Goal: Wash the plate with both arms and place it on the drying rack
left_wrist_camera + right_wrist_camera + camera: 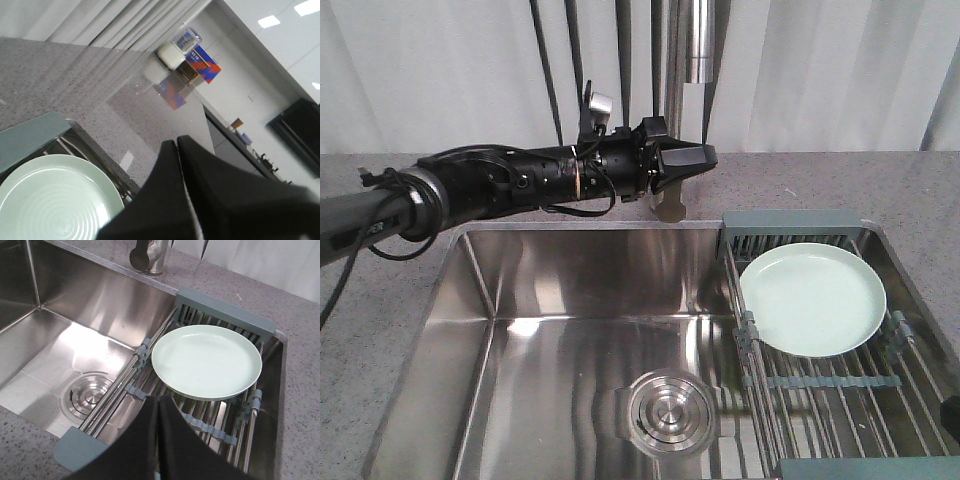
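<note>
Here, largest first: steel sink basin (570, 330), lying below and ahead of both sets of jaws, with the round drain (666, 412) in its floor. Next, drying rack (200, 405), spanning the basin's right end just ahead of the right gripper (157, 402). On its rods, flat and face up, pale mint-green plate (206, 361), touching nothing but the rack. Left gripper (688, 157) up beside the faucet (682, 60), well apart from the plate, jaws pressed together and empty. Right jaws likewise closed, tips meeting, gripping nothing.

Judging by the gloss: stiff, fairly light, slippery when wet, likely to chip if dropped onto steel. Best taken at the raised rim, nearest edge to the right jaws, pads pinching top and underside; flat centre offers no purchase.

In the left wrist view, a distant red-and-blue panel (202, 62) beyond the jaws; lettering too small to read. No other writing legible.
</note>
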You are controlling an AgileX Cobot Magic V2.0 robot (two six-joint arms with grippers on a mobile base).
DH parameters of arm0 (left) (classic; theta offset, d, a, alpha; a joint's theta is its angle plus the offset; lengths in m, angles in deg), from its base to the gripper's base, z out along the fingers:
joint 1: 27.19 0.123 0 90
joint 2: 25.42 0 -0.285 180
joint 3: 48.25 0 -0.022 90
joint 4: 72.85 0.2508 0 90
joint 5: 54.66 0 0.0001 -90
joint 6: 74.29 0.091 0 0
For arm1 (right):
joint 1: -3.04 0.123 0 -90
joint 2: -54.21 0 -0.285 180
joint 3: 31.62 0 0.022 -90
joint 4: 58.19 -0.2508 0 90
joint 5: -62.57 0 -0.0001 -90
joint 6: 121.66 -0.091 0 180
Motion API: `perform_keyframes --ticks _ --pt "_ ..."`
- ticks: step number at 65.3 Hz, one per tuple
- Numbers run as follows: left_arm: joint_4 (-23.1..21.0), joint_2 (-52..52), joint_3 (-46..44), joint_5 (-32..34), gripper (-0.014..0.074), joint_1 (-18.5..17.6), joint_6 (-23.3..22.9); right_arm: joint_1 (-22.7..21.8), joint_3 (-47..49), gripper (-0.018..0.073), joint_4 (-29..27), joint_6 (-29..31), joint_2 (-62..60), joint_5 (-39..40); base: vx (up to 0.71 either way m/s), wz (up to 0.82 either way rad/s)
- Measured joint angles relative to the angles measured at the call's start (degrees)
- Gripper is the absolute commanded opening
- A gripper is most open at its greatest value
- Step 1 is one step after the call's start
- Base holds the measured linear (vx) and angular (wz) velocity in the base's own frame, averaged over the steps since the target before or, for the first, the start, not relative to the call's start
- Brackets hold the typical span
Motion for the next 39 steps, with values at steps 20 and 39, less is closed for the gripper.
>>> perform_keyframes --ticks 20,39 --pt "8.9 15.9 16.2 2.6 -0.0006 5.6 0.0 0.0 0.0 -0.0001 0.3 0.0 0.0 0.1 0.0 0.0" --pt "23.7 39.6 38.0 3.8 -0.0006 16.2 0.0 0.0 0.0 -0.0001 -0.2 -0.2 0.0 1.6 0.0 0.0"
